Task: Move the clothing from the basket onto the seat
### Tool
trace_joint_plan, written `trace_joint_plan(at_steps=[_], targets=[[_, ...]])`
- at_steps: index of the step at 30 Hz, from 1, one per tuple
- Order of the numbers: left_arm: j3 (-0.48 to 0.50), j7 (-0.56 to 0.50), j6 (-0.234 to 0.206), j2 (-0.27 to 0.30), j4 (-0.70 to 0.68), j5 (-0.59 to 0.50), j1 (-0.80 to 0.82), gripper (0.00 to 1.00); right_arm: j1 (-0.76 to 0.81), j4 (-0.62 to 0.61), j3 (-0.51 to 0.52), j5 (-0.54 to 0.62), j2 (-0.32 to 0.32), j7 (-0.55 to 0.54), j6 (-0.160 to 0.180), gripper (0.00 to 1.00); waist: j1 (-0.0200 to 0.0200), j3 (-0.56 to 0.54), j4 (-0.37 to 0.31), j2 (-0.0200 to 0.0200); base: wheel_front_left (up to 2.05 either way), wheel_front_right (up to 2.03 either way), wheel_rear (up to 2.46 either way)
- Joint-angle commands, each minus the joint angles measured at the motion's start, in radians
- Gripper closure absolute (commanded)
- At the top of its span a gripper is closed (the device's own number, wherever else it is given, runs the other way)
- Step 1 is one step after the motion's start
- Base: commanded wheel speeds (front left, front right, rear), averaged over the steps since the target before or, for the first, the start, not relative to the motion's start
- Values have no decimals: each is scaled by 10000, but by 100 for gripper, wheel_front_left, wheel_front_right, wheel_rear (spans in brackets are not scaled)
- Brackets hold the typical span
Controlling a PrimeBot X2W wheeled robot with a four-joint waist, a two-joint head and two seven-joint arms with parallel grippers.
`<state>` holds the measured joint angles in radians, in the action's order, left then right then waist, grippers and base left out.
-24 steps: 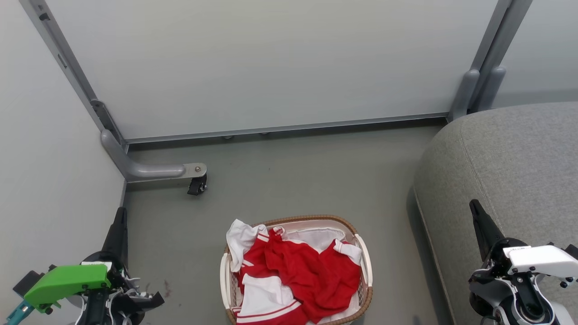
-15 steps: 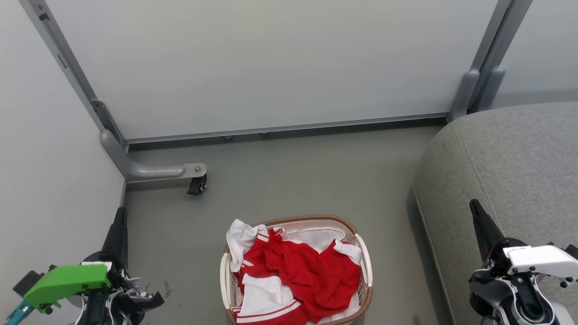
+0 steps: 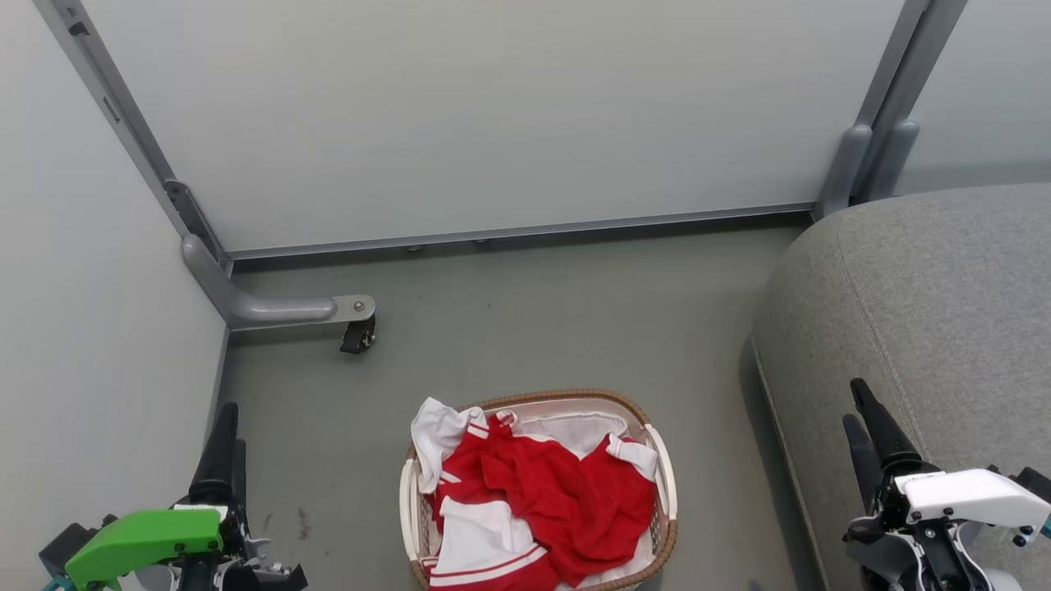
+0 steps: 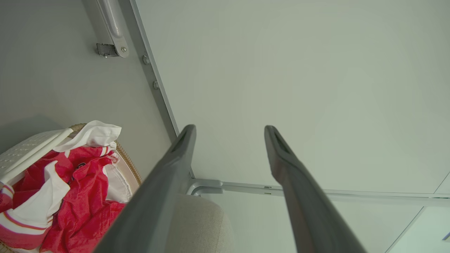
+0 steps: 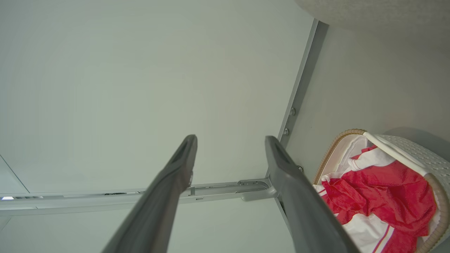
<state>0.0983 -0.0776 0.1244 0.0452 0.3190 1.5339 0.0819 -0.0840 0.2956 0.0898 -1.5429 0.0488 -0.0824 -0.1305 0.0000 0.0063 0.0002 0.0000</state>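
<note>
Left pincer (image 4: 229, 127) and right pincer (image 5: 230, 137) both agape in wrist views; clothing (image 3: 550, 492) in basket (image 3: 566, 397).

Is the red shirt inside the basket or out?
Inside. The clothing lies crumpled in the basket, a white part draped over its rim.

This looks like a staged test bay in a lab or studio, not a lived-in home. Plain pale partition panels (image 3: 493, 123) in grey metal frames (image 3: 907, 66) wall it in. One frame stands on a curved foot with a black caster (image 3: 359, 336), which marks the walls as rolling screens. The floor (image 3: 534, 328) is bare and grey. The homely props are a grey sofa cushion (image 3: 928, 295) and a laundry basket (image 3: 558, 397) of red-and-white clothing (image 3: 566, 492) set on the floor.
</note>
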Motion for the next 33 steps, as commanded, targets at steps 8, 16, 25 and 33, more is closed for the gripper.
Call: trace_joint_plan(at_steps=[8,16,25,33], targets=[[-111,449,28,235,-50,-2226,471,0,-538,-217,-170,2018,250,480,-1,0,0,51,13,0,0,0,0],[-340,786,-39,373,95,-4045,586,0,-705,-190,-341,3837,311,819,-1,0,0,79,23,0,0,0,0],[-641,1128,-200,499,322,-5650,667,0,-841,-23,-497,5662,216,1167,-1,0,0,98,22,0,0,0,0],[-933,1416,-378,585,528,-6876,736,0,-955,113,-644,7080,189,1450,-2,0,0,100,16,0,0,0,0]])
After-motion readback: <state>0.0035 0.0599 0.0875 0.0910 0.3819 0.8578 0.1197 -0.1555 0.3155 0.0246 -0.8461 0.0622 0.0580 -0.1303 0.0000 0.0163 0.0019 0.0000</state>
